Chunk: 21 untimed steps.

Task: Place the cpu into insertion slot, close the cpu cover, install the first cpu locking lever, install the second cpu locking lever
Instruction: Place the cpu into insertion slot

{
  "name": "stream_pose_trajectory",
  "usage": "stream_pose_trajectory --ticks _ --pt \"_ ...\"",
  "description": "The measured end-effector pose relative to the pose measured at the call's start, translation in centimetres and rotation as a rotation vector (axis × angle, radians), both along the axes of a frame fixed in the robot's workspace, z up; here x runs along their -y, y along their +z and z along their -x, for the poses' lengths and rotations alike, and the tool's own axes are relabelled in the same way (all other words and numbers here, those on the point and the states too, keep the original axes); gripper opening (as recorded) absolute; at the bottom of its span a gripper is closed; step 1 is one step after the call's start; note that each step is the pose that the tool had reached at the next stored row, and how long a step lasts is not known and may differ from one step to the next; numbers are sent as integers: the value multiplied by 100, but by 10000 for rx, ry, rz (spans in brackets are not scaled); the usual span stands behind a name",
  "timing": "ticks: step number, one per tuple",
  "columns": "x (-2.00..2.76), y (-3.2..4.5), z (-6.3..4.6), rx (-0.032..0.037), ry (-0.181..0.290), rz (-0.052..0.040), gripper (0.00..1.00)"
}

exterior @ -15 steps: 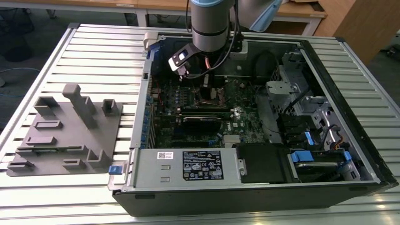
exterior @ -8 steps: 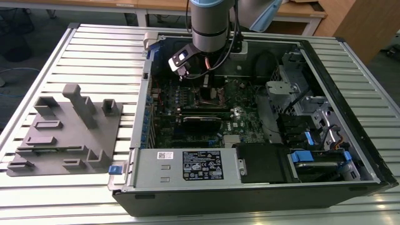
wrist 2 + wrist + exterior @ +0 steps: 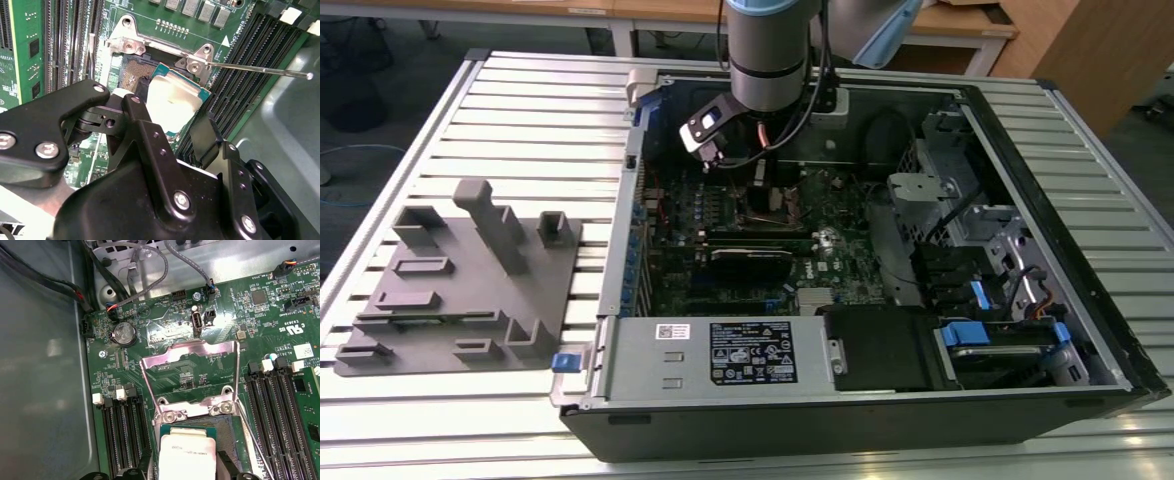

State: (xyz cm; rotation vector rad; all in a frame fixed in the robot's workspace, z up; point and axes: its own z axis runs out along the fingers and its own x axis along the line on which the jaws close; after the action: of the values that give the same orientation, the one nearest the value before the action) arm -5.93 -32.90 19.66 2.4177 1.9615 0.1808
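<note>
Jaws: clamped on the cpu (image 3: 176, 100), pinching it across two opposite edges; seen in both wrist views.
Cpu posn: just over the insertion slot (image 3: 129, 74) and tilted, not flat. Can't tell if a corner touches. Prob. not seated yet.
Slot: dark contact field bare beside the chip (image 3: 228, 432), nothing else in it.
Cover: cpu cover (image 3: 175, 354) swung up and open on its hinge at one end of the slot, frame clear of the chip.
Lever: locking lever (image 3: 260, 70), a thin rod, stands released out to the side, not latched.
Where in scene: arm (image 3: 771, 50) reaches down into the far-middle of the open PC case (image 3: 720, 410), which sits on the bench (image 3: 520, 110). Grey fixture (image 3: 454, 280) is well apart at the exterior view's left.
Handling (est.): chip looks light, stiff, flat, w/ a smooth metal top that could slip. Underside contacts and slot pins are prob. fragile, so no sliding or pressing.
Grip pt (est.): bare side edges only, held level. Keep off the top face and underside.
</note>
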Motion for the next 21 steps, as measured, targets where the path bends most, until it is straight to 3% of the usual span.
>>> stream_pose_trajectory --ticks 5,10,21 --pt "0 2 -4 -57 -1 99 60" --pt "-3 3 -9 -100 -2 392 60" --pt "-36 -2 -17 -104 -2 412 60"
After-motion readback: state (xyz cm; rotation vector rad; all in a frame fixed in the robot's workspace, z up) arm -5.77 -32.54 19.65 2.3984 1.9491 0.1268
